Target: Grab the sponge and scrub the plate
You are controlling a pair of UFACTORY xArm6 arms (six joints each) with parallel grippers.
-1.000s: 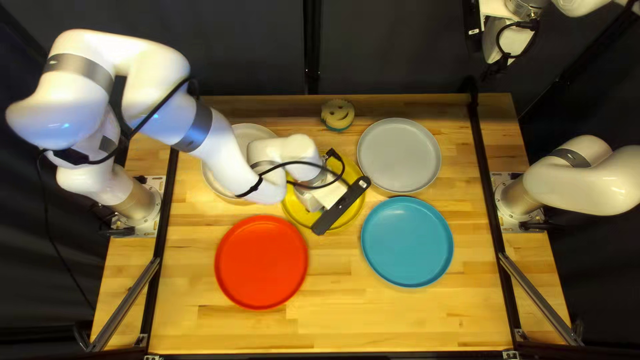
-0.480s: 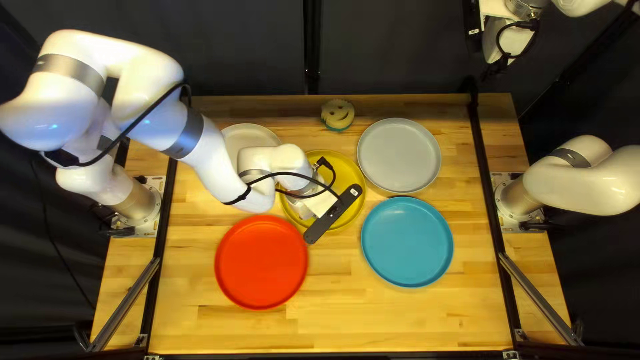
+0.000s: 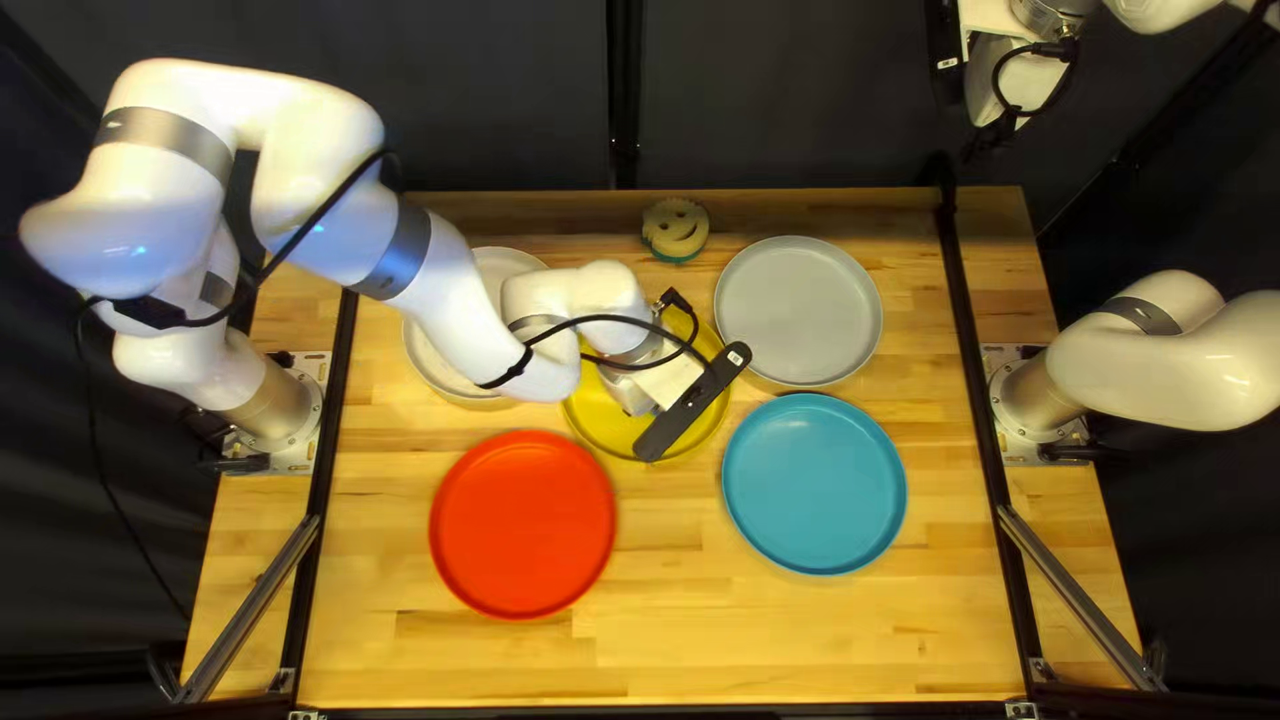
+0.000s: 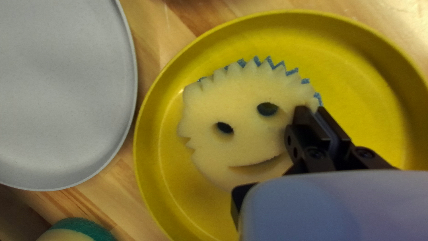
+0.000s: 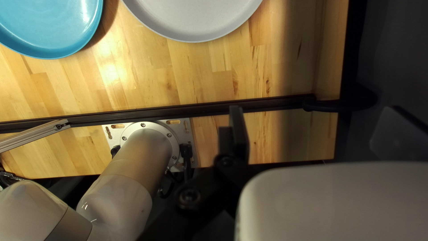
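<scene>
Top left view: my left gripper (image 4: 311, 108) is sliding toward half past one over the yellow plate (image 3: 607, 416).
Sponge (image 4: 243, 107): I'm pinching its edge, likely scrubbing.

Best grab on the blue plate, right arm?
I'd take the blue plate by its raised rim, on the side facing the right arm. Come down from above with the right pincer, already open, one finger inside the lip, one outside: the plate lies flat, right way up, with bare wood beyond that edge. The far edge is tighter, close to a grey plate.
</scene>
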